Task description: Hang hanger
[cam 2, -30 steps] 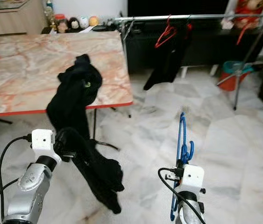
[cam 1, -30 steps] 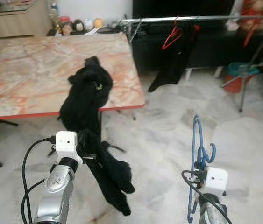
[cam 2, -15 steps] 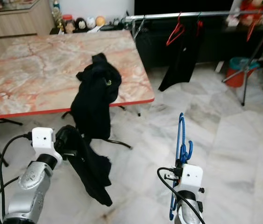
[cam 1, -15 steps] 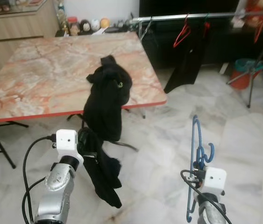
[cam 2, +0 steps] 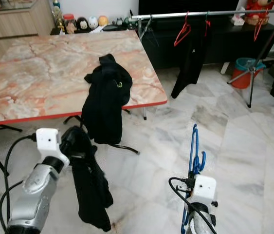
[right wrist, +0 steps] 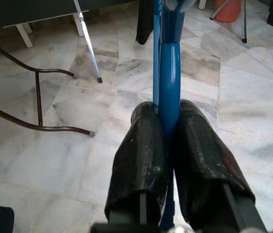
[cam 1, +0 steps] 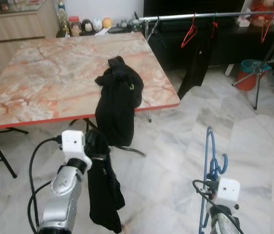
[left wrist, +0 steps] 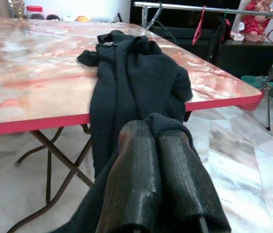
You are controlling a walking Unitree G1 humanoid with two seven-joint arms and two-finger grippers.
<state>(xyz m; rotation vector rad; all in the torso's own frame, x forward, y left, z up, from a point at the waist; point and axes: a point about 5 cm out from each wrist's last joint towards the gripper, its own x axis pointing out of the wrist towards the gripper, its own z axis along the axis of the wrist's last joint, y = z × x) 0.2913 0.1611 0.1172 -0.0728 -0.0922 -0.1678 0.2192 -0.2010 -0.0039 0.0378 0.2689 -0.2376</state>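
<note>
Marble floor; right hand [right wrist: 168, 141] clamping blue hanger [right wrist: 167, 73]

Head stereo pair looking down at table [cam 1: 54, 73] and floor, wrist cameras close along each claw

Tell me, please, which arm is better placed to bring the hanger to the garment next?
Probably right: its tool is clamped on the blue hanger, while the left tool holds the black garment.

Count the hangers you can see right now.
5: a blue hanger clamped in the right gripper; three red hangers and a dark one on the rail. Others may be hidden.
</note>
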